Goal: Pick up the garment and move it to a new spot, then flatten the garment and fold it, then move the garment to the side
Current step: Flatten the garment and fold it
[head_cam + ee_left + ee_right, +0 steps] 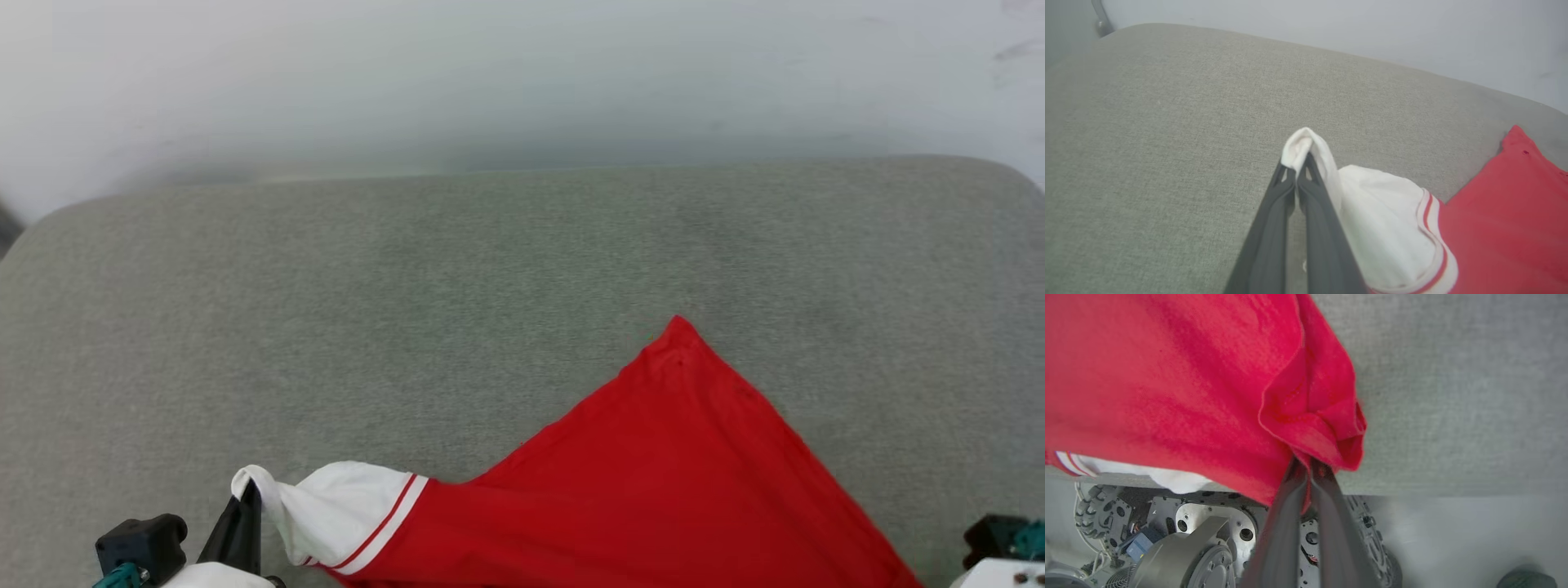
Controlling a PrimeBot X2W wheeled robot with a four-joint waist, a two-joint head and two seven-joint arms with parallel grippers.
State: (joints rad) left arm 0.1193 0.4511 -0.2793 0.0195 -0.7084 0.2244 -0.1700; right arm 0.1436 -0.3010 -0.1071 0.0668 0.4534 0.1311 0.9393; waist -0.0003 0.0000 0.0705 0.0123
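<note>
Head view: the red jersey garment [653,474] lies lower right on the grey fabric tabletop [408,310], bare room above. Left gripper [1300,160] pinches its white sleeve tip [1306,141]; right gripper [1307,464] pinches a red fold.

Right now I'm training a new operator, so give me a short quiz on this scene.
1. True or false: the left gripper is shut on the garment's white sleeve.
2. What does the right gripper pinch? A red cloth; B white sleeve; C nothing.
3. Fill in: the garment lies partly on a ____ padded surface.
Key: 1 true; 2 A; 3 grey.
</note>
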